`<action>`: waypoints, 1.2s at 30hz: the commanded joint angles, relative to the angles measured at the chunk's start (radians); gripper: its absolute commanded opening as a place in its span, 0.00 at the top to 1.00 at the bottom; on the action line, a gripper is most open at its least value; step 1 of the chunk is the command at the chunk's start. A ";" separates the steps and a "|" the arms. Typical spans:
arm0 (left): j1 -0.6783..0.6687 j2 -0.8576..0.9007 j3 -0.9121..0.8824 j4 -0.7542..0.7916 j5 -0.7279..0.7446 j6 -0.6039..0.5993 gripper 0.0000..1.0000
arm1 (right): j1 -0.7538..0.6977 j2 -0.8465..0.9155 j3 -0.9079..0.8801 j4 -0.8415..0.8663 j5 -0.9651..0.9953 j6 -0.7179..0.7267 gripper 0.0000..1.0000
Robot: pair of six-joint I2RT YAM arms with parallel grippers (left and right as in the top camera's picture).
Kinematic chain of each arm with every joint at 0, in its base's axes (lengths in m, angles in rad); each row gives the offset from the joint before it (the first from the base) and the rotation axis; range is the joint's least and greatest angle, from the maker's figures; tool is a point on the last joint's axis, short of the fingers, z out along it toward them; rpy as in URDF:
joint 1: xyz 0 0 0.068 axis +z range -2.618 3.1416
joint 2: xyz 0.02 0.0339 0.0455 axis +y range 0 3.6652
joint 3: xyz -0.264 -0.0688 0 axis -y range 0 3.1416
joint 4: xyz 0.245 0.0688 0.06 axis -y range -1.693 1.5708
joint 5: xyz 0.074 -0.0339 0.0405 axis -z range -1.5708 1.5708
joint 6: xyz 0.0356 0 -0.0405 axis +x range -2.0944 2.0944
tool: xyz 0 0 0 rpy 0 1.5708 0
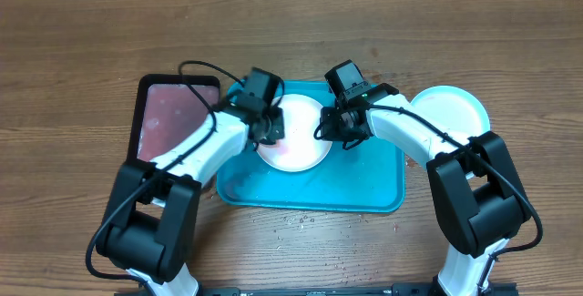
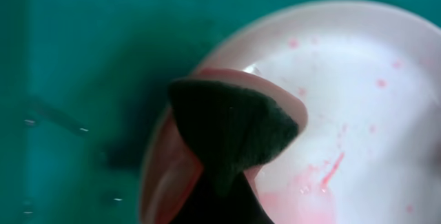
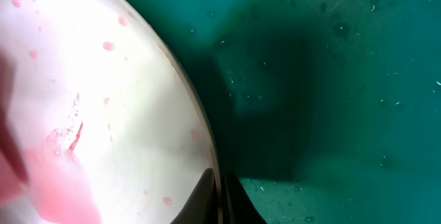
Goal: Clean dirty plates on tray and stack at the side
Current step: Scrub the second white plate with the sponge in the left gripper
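L fingers (image 1: 271, 130) pinch sponge (image 2: 231, 131) at white plate (image 1: 296, 146) left rim. Red smears (image 2: 331, 172) lie right of pad. R fingers (image 3: 241, 207) clamp right rim, over tray (image 1: 364, 187).

Each arm has white rounded plastic link shells (image 1: 196, 150) and black joint housings (image 1: 150, 214). A black box-shaped wrist camera module (image 1: 260, 86) tops each wrist. Thin black cables (image 1: 196, 66) run externally. The right gripper (image 3: 222, 198) has dark, tapered fingers.
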 commanded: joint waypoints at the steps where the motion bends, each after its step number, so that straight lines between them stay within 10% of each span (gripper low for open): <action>1: 0.001 0.007 0.085 -0.013 0.008 0.049 0.96 | 0.002 0.001 0.022 0.002 0.025 -0.010 0.96; 7: -0.070 0.014 0.111 0.034 0.207 0.097 0.96 | 0.002 0.001 0.022 0.003 0.025 -0.010 0.96; 27: 0.009 0.071 0.128 -0.071 -0.001 0.041 0.96 | 0.002 0.001 0.022 0.002 0.025 -0.010 0.96; 36: -0.037 0.038 0.162 -0.061 0.236 0.113 0.96 | 0.002 0.001 0.022 0.003 0.025 -0.010 0.96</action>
